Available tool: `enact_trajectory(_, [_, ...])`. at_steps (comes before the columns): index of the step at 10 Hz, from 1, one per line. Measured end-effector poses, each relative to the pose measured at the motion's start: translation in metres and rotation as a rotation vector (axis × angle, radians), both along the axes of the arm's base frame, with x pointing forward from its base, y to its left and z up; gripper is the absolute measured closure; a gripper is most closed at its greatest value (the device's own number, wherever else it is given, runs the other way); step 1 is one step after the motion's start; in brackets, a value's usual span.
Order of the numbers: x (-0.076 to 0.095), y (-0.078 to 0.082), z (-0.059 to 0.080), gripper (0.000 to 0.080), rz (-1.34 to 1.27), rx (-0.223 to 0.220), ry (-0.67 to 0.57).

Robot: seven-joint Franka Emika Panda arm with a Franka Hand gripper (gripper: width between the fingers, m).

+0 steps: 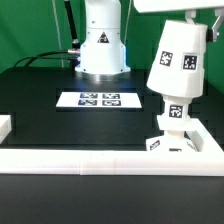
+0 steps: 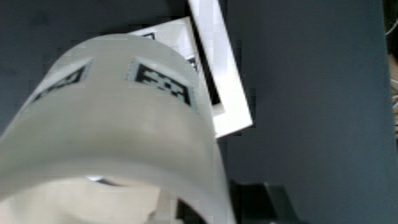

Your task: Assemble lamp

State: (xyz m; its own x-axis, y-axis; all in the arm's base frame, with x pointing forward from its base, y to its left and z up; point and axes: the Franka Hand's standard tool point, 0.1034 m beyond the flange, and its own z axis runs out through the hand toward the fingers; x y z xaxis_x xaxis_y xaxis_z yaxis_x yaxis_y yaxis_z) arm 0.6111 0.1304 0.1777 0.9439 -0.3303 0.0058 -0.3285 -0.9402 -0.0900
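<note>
Now the shade (image 1: 177, 62) hangs tilted directly above the bulb (image 1: 176, 113) and base (image 1: 170, 142). Gripper: evidently carrying the shade, fingers nearly closed on it. Seating well probably requires levelling the shade, centring it over the bulb, then lowering slowly.

Matte white plastic-looking shade (image 1: 178, 62) and base (image 1: 172, 140), matte black table (image 1: 60, 120), glossy white robot body (image 1: 103, 45)
</note>
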Motion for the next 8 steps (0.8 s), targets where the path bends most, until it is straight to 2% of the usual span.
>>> enact_trajectory(4, [-0.002, 0.005, -0.029, 0.0755, 0.013, -0.019, 0.024])
enact_trajectory(5, [-0.001, 0.005, -0.033, 0.0755, 0.013, -0.022, 0.019])
enact_trajectory(8, [0.004, 0.005, -0.033, 0.0755, 0.012, -0.023, -0.002])
